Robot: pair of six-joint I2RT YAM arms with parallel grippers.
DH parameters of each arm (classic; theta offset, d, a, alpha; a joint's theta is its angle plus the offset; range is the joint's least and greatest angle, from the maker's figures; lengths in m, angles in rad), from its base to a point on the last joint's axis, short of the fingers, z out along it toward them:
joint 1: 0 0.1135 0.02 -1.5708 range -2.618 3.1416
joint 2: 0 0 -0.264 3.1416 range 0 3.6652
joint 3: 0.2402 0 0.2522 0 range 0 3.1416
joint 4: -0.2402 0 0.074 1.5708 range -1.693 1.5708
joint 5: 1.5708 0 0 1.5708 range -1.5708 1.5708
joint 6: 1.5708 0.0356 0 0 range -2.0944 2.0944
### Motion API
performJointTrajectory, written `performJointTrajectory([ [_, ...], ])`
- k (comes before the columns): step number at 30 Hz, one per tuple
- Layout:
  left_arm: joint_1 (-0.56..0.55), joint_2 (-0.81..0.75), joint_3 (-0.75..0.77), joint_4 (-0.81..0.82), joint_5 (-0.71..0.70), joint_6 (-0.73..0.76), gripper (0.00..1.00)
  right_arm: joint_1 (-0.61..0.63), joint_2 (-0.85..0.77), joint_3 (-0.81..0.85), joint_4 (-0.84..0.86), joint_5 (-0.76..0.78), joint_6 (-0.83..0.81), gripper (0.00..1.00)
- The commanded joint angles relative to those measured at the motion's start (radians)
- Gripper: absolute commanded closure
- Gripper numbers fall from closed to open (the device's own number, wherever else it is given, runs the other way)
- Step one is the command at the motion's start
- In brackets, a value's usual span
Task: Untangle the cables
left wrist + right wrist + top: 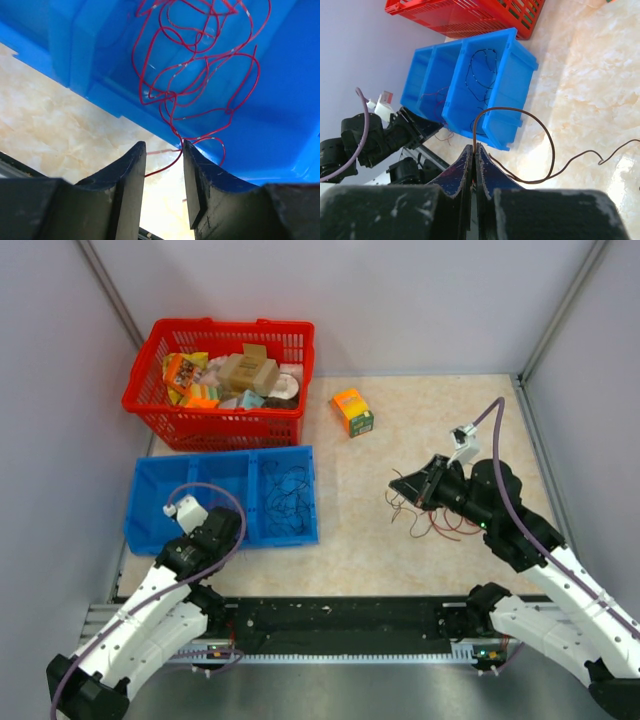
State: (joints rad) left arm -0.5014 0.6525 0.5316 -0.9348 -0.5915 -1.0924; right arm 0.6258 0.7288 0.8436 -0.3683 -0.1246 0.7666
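My right gripper [405, 485] is shut on a thin dark brown cable [546, 134] that loops out from its tips [474, 148] and trails over the table. A loose tangle of red and dark cables [437, 525] lies on the table just below that gripper. My left gripper [215, 525] is open at the front edge of the blue three-part bin [160, 510]. A bunch of red cables [171, 95] lies in the bin's middle part. One red strand hangs over the bin's edge and crosses between the open fingertips [162, 150]. Dark cables [285, 490] lie in the bin's right part.
A red basket [220, 425] full of small packages stands behind the blue bin. An orange box [352, 411] lies on the table at the back middle. Grey walls close in the table at left, right and back.
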Motion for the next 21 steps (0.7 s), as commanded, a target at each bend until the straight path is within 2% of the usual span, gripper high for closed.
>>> performJointTrajectory([
  [1,0.006,-0.025,-0.027,0.085,0.085,0.005,0.60,0.011,0.006,0.000,0.017,0.016,-0.021,1.00],
  [4,0.006,-0.025,-0.041,0.091,0.102,0.000,0.61,0.012,0.015,0.000,0.019,0.011,-0.024,1.00],
  [5,0.006,-0.025,-0.044,0.097,0.104,0.002,0.65,0.012,0.017,-0.001,0.020,0.011,-0.024,1.00],
  [8,0.007,-0.027,-0.038,0.120,0.098,0.026,0.88,0.014,0.015,-0.008,0.022,0.013,-0.024,1.00],
  [10,0.006,-0.022,-0.013,0.128,0.081,0.051,1.00,0.011,0.011,-0.012,0.020,0.016,-0.024,1.00],
  [17,0.017,0.033,0.135,0.191,0.006,0.186,1.00,0.012,0.006,-0.015,0.022,0.019,-0.023,1.00],
  [21,0.076,0.096,0.166,0.351,0.044,0.316,1.00,0.014,0.011,-0.017,0.022,0.017,-0.023,1.00],
])
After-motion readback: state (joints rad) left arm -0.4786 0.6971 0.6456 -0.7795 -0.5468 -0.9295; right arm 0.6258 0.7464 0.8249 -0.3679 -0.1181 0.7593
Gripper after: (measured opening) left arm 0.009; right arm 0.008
